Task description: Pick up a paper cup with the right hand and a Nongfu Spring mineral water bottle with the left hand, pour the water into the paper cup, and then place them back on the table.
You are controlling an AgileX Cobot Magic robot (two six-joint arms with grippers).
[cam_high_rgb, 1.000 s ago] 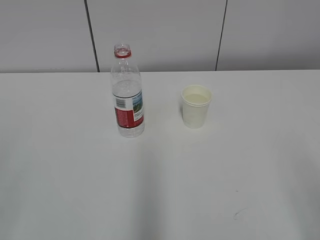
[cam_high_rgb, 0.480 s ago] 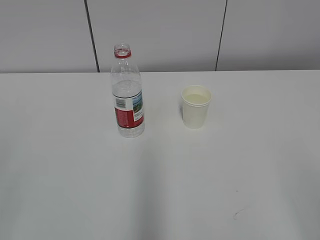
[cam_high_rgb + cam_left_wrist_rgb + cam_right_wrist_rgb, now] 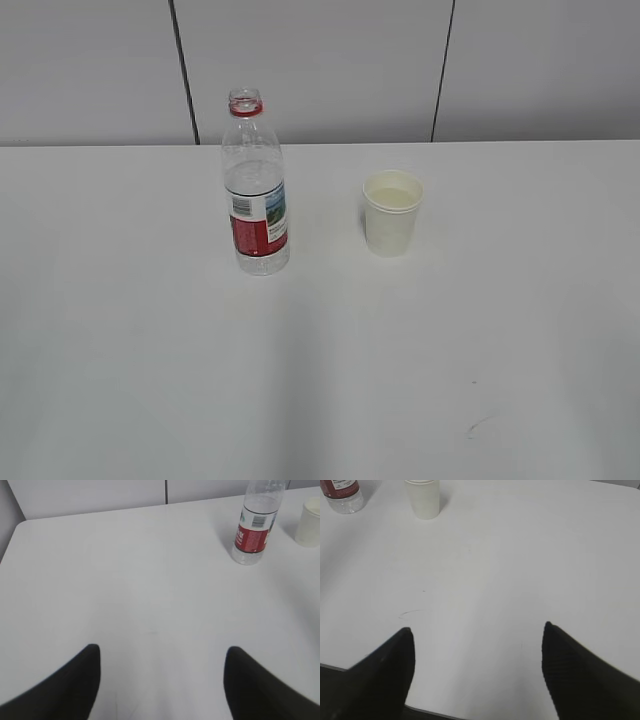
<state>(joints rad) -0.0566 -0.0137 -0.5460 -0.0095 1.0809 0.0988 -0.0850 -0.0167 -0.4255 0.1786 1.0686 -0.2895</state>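
Note:
The Nongfu Spring bottle (image 3: 256, 190) stands upright and uncapped on the white table (image 3: 150, 350), partly filled with water. It also shows in the left wrist view (image 3: 254, 527) and at the top left of the right wrist view (image 3: 341, 494). The white paper cup (image 3: 392, 213) stands upright to the bottle's right, with liquid inside; it shows in the left wrist view (image 3: 309, 522) and the right wrist view (image 3: 423, 499). My left gripper (image 3: 161, 652) is open and empty, far from the bottle. My right gripper (image 3: 477, 630) is open and empty above the table's near edge. Neither arm shows in the exterior view.
A grey panelled wall (image 3: 320, 70) runs behind the table's back edge. A faint scuff mark (image 3: 478, 428) lies on the tabletop at the front right, also seen in the right wrist view (image 3: 411, 612). The table's near edge (image 3: 435, 714) shows below the right gripper.

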